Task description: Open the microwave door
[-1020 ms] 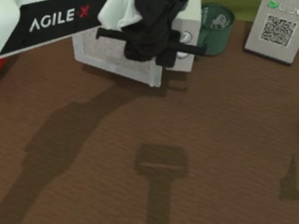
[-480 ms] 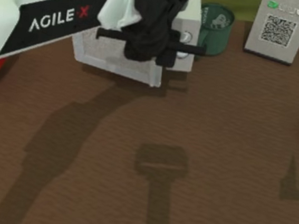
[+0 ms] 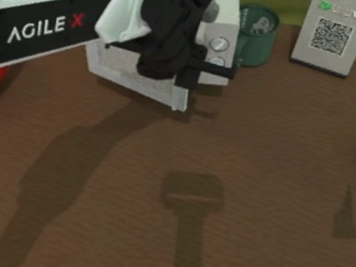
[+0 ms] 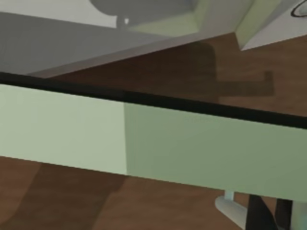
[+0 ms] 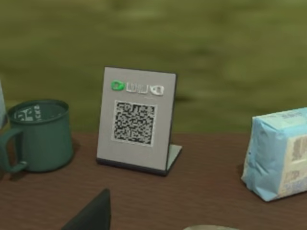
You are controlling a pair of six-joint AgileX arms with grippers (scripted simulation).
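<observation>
Jaws of the left gripper (image 3: 186,77) sit at the free edge of the microwave door (image 3: 139,73), but the black wrist body covers them from above and I cannot tell whether they grip the edge or stand apart. The left arm (image 3: 43,26) reaches in from the top view's left, its white link with the AGILE X strip lying across the microwave (image 3: 223,24), which stands at the far edge of the table (image 3: 255,179), left of centre. The door is swung a little way out at its right edge, just left of the two silver knobs (image 3: 219,44). A green mug (image 3: 257,34) stands just right of the microwave, a QR-code stand (image 3: 331,33) farther right, and a pale blue packet (image 5: 278,153) beyond that. The table is dark brown wood grain; blurred green lies behind it. The right gripper is out of the top view; only a dark tip (image 5: 93,213) shows in its wrist view.
</observation>
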